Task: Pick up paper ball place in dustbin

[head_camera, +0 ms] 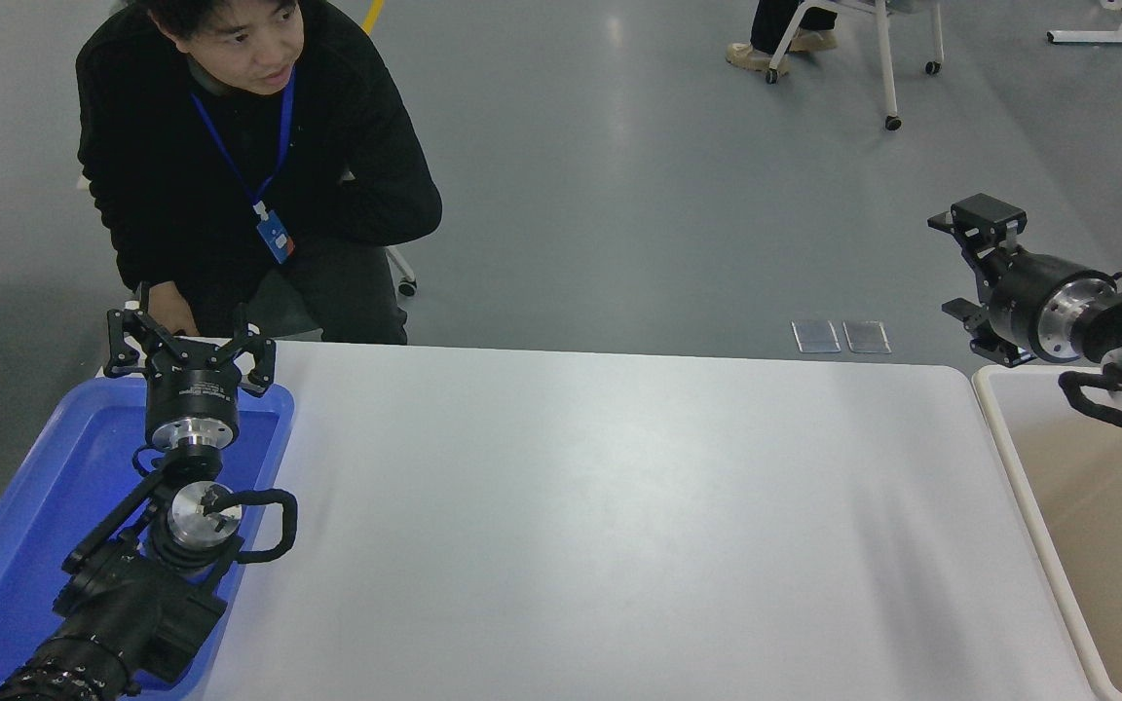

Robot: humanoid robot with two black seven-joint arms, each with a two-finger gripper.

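Observation:
The paper ball is not in view. The beige dustbin (999, 428) stands at the table's right edge; the part of its tan inside that shows holds nothing. My right gripper (953, 265) is open and empty, raised above the bin's far left corner and pointing left. My left gripper (189, 343) is open and empty, parked over the far end of the blue tray (11, 545) at the lower left.
A person in a black top sits at the table's far left side, a hand (171, 316) just behind my left gripper. The white table (600, 526) spans the middle. A chair and another person's feet show far back.

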